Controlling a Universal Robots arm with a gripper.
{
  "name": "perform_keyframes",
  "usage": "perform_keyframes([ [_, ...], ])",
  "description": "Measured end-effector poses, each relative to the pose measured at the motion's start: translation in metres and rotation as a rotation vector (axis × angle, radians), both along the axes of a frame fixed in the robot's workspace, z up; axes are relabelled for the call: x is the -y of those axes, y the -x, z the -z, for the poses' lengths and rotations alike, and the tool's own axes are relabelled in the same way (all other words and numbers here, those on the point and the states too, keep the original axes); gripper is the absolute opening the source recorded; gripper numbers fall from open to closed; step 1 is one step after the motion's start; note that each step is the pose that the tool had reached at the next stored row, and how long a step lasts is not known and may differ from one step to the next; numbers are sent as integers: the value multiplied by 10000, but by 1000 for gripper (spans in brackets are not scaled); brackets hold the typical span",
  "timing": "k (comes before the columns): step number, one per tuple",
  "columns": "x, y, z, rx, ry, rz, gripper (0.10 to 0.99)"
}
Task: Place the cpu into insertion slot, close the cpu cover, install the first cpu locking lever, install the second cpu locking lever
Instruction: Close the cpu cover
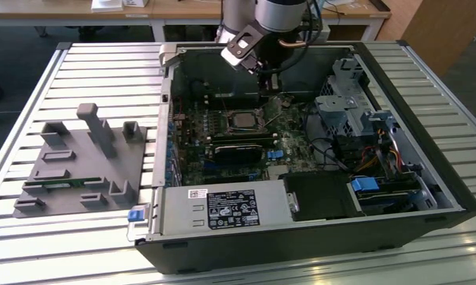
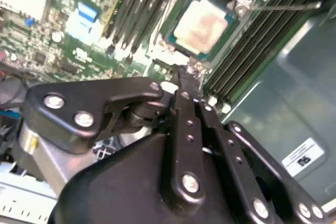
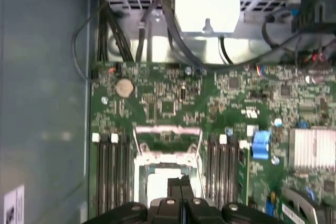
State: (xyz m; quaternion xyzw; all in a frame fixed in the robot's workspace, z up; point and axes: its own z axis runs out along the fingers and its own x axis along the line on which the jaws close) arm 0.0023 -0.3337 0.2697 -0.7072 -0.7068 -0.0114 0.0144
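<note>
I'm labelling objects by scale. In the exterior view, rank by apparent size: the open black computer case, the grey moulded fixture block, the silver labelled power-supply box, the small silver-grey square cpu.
Largest to smallest:
1. the open black computer case
2. the grey moulded fixture block
3. the silver labelled power-supply box
4. the cpu, clearly smallest

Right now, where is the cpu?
In the second wrist view the cpu sits on the motherboard, memory slots on both sides, just beyond the gripper.

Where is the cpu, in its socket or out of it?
In. The cpu lies flat within the socket, its silver-grey top showing, just beyond the tool.
</note>
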Motion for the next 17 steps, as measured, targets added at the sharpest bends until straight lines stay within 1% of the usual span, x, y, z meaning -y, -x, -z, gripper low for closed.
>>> perform_keyframes([
  [2,-17,-17,7,-1,-60,-19,114],
  [5,-36,-38,14,0,-71,-71,114],
  [7,-42,-83,20,1,-72,-80,114],
  [12,-53,-243,40,1,-70,-106,114],
  [15,-68,-293,56,0,-69,-122,114],
  [17,-77,-309,62,2,-70,-134,114],
])
